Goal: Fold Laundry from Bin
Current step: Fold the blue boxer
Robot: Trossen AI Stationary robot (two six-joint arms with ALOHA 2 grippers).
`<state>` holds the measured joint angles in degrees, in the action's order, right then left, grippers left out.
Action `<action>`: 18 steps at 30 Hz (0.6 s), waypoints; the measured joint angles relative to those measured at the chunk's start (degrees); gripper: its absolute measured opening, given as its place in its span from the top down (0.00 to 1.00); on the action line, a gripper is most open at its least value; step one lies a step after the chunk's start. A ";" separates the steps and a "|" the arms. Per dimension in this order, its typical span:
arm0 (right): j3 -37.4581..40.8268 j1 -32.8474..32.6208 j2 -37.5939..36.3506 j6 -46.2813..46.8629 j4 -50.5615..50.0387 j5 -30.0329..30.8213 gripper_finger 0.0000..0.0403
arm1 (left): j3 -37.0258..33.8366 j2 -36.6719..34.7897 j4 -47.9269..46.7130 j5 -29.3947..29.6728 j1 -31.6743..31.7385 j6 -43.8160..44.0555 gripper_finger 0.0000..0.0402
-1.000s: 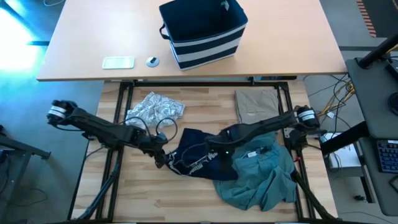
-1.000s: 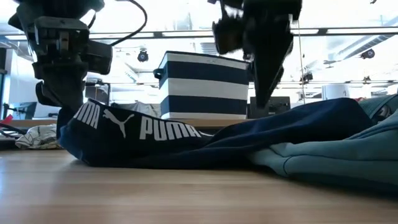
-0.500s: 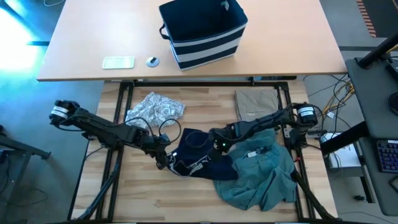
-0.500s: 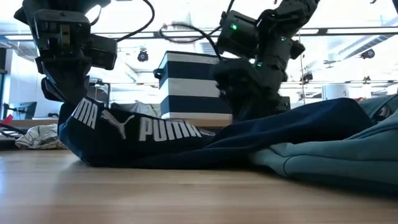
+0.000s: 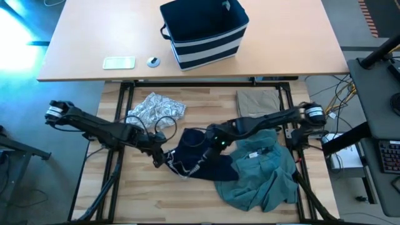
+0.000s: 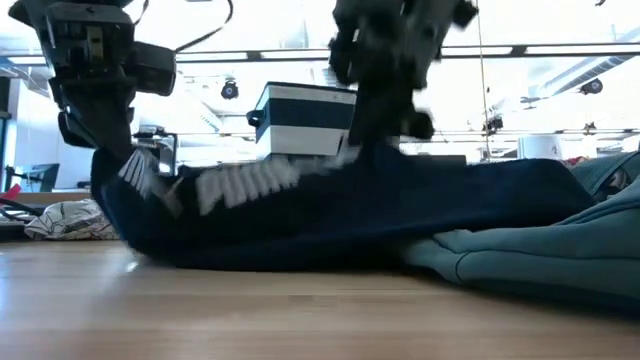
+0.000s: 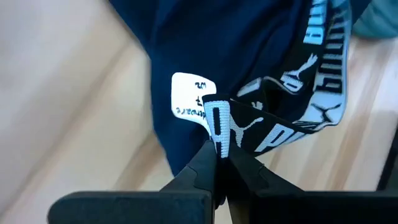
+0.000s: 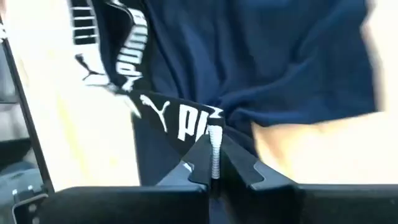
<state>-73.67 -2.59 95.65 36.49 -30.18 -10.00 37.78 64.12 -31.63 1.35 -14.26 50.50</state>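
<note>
Left hand [image 7: 219, 163]: fingers closed, pinching, arm extended low toward table centre. Right hand [image 8: 214, 163]: fingers closed, pinching, arm reaching inward toward left hand.

Bright backlight, motion blur low

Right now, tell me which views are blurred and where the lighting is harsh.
Low view: the navy garment's white print smears with motion, and so does the right claw; bright ceiling light backlights both arms. High view: sharp, with blue glare at the upper left corner. Left wrist view: print crisp, left claw clamping the waistband.
</note>
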 joint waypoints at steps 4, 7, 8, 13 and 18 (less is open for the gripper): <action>-6.10 0.09 -6.27 -4.93 -12.26 7.90 0.97 | -0.05 -6.19 -1.21 10.04 0.51 0.15 1.00; -8.63 0.11 -11.35 -9.28 -17.73 14.93 0.97 | -0.20 -10.72 1.01 23.12 0.66 0.14 1.00; -8.69 0.09 -13.16 -10.27 -18.45 16.67 0.97 | -0.62 -12.09 2.94 26.51 0.63 -0.27 1.00; -4.84 -2.14 -19.61 -10.28 -18.84 19.04 0.98 | -7.87 -15.14 21.96 30.37 -0.51 -9.94 1.00; 2.63 -9.36 -22.17 -8.13 -19.02 18.49 0.98 | -19.92 -13.13 45.63 22.12 -2.47 -12.85 1.00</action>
<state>-71.04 -11.95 73.48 28.36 -49.20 8.49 17.86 50.98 14.00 23.47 -16.73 37.64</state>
